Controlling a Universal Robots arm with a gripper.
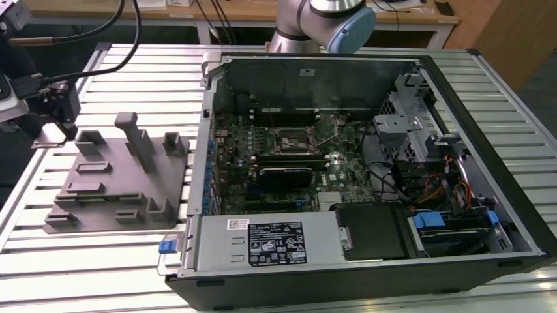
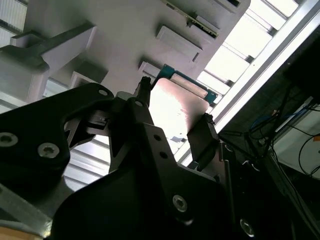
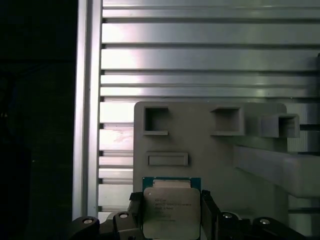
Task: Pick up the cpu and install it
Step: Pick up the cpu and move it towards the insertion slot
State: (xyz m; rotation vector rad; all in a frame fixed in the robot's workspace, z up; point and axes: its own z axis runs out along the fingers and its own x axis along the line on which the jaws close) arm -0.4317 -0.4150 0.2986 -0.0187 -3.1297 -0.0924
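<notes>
The cpu [image 3: 170,212], a small square chip with a silvery top and a green edge, sits between my gripper's [image 3: 170,197] two black fingers [image 3: 134,212], which are shut on its opposite sides. In the second wrist view the cpu [image 2: 175,107] catches bright light inside the gripper [image 2: 176,101]. In the exterior view the gripper [image 1: 54,127] hangs at the far-left corner of the grey fixture [image 1: 113,189], with the pale cpu [image 1: 51,135] at its tip. The motherboard socket [image 1: 290,138] lies inside the open computer case, well off to the exterior view's right.
The grey fixture [image 3: 210,150] has raised posts and pockets close by the gripper. The open case [image 1: 366,163] holds a motherboard, drive cage, cables and power supply [image 1: 261,242]. The ribbed metal table [image 1: 113,274] ends just beyond the gripper, at the exterior view's left.
</notes>
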